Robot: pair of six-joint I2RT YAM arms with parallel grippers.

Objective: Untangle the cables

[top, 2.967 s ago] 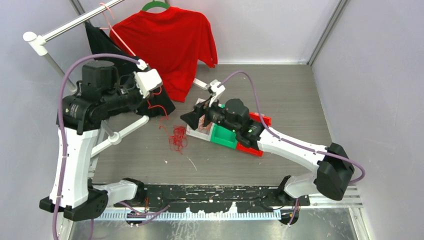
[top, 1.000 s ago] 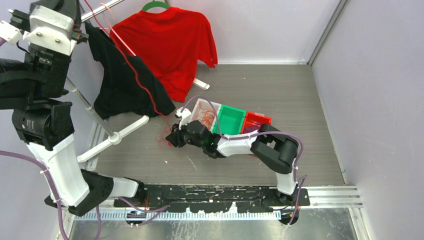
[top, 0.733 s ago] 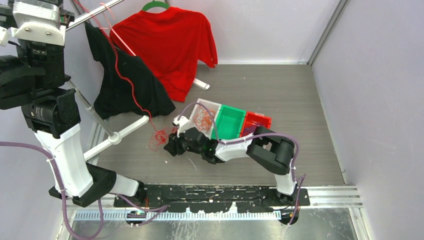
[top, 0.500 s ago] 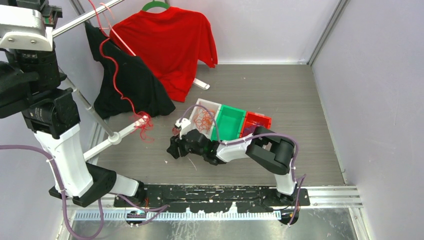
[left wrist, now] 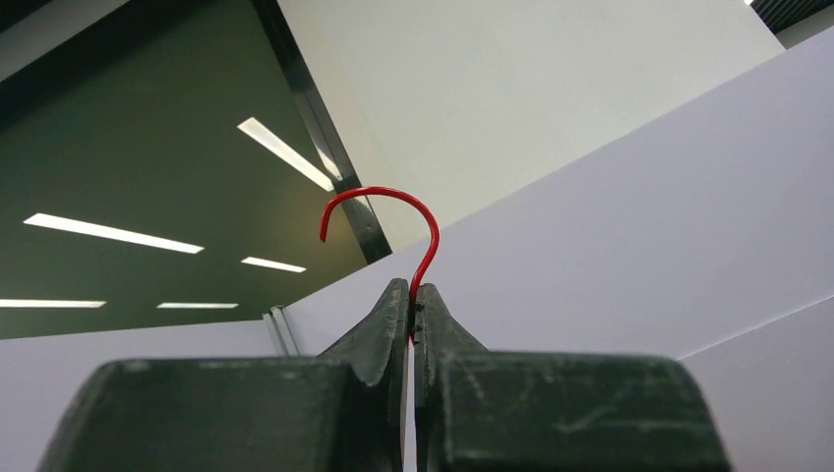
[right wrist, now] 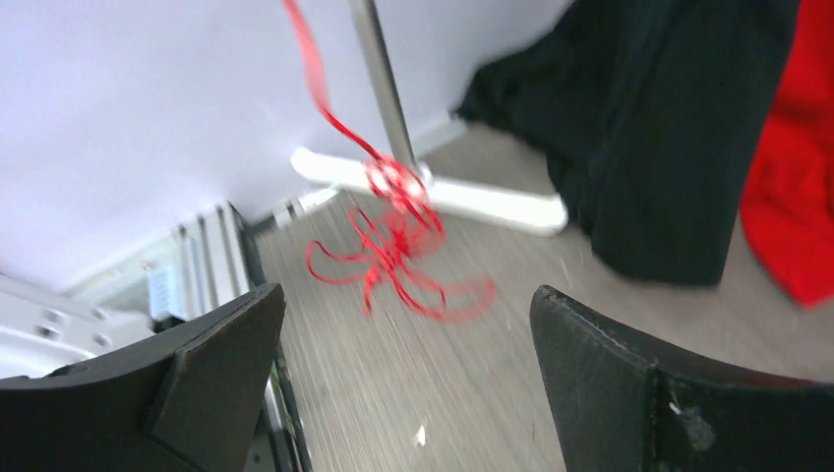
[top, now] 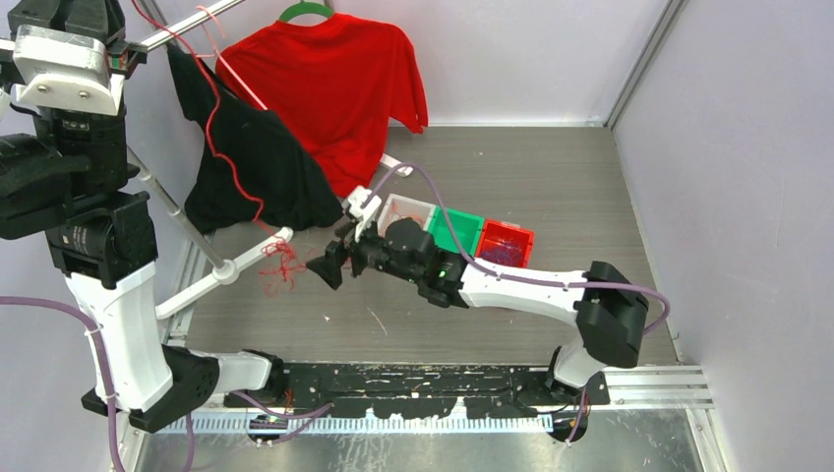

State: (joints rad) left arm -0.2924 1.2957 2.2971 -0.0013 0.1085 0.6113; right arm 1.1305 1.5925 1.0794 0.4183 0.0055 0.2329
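Note:
A red cable (top: 211, 113) runs from my raised left gripper (top: 126, 54) at the top left down to a small red loopy clump (top: 278, 264) by the rack's foot. In the left wrist view the left gripper (left wrist: 413, 295) points up at the ceiling and is shut on the red cable (left wrist: 425, 258), whose end hooks out above the fingertips. My right gripper (top: 329, 264) is open and empty, just right of the clump. In the right wrist view the clump (right wrist: 398, 236) hangs blurred ahead of the wide-open right gripper (right wrist: 413, 383), apart from both fingers.
A clothes rack with a metal bar (top: 187, 25) and white foot (top: 236, 261) holds a black garment (top: 246, 167) and a red shirt (top: 334, 88). White (top: 401, 206), green (top: 457, 226) and red (top: 506, 244) bins stand behind the right arm. Walls enclose the table.
My left gripper has lifted the red cable high, dragging the clump left toward the rack foot. My right gripper has let go of the tangle, risen from the table and opened wide.

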